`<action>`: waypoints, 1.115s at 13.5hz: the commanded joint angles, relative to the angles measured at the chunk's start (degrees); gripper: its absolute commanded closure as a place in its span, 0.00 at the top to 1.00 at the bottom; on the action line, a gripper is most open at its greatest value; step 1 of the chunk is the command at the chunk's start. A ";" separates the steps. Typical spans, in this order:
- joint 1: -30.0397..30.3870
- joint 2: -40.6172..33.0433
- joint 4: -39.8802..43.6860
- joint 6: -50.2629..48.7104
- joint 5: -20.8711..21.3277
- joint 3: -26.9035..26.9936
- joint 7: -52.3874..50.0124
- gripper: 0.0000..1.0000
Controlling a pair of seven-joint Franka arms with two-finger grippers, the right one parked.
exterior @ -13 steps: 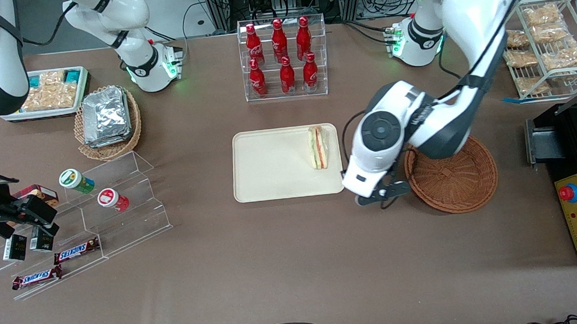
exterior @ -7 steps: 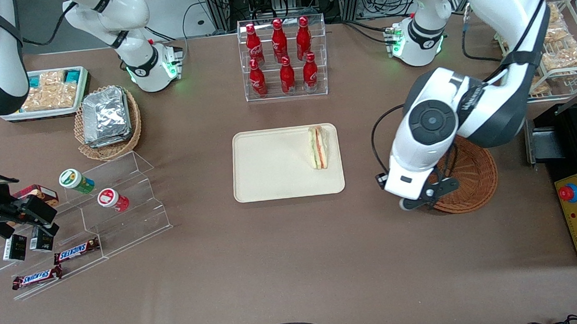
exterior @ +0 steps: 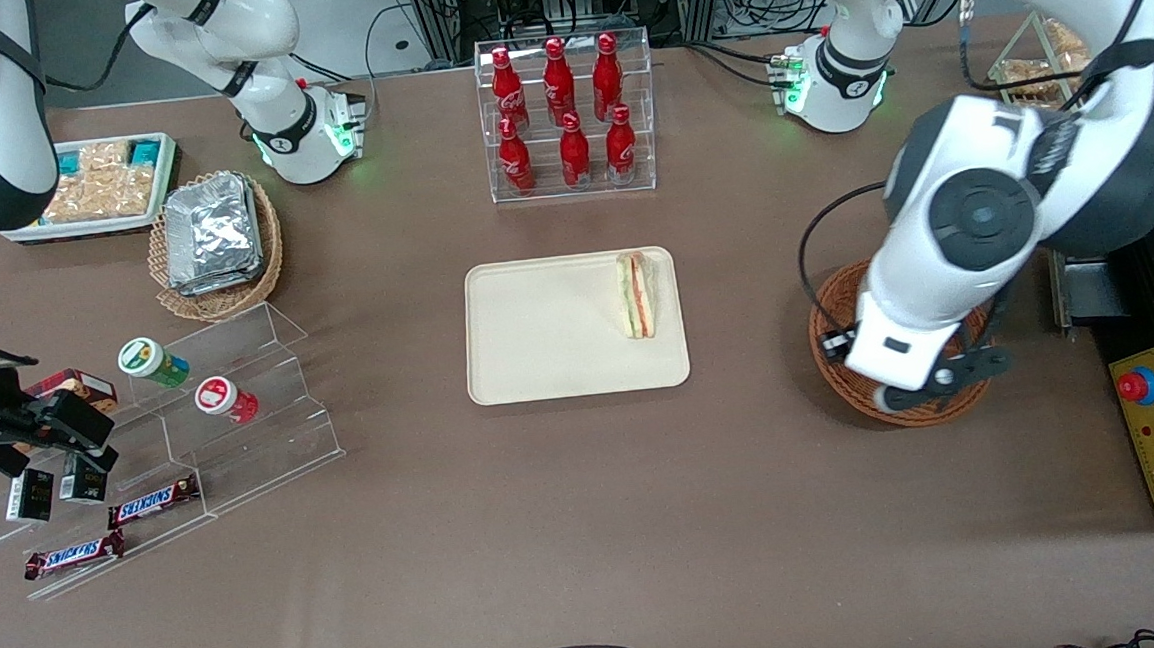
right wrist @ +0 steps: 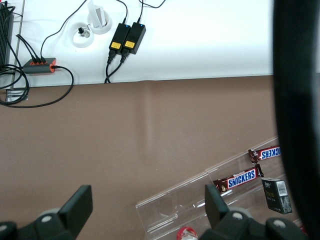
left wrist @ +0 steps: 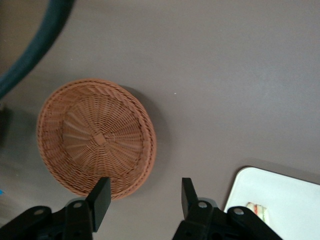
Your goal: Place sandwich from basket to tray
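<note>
the gripper (left wrist: pixel 142 197) has swung away from the tray's edge toward the working arm's end of the surface, and it now hangs high over the reddish-brown wicker basket (exterior: pixel 829 321). its fingers (left wrist: pixel 102 192) are spread wide with nothing between them and touch nothing; in the left wrist view only bare brown surface and the basket's rim show in the gap. in the front view the gripper (exterior: pixel 931 382) and the arm's white wrist cover much of the basket.

the basket (left wrist: pixel 95 136) is empty, its woven floor fully in view from the wrist camera. the sandwich (exterior: pixel 637 294) has not moved through the retreat: it lies on the cream-beige tray (exterior: pixel 538 336), close to the tray's short edge nearest the basket, filling layers facing up. the wrist view catches a corner of the tray (left wrist: pixel 295 200) with a bit of the sandwich (left wrist: pixel 256 209) on it.

judging by this, the placement is done and the arm is pulling back clear, with no step of the task left.
</note>
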 commanded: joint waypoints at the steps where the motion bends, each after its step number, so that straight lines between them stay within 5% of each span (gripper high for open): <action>1: -0.50 -6.04 -0.93 -3.93 -4.85 5.73 9.57 0.66; 2: -0.50 -7.88 -1.11 -6.20 -5.47 7.66 13.79 0.76; 3: -0.41 -9.47 -1.72 -8.05 -5.57 8.99 17.74 1.00; 9: -0.41 -17.47 -5.50 -10.17 -11.98 16.20 29.71 1.00; 15: -0.41 -19.68 -5.24 -12.12 -12.07 18.31 41.16 1.00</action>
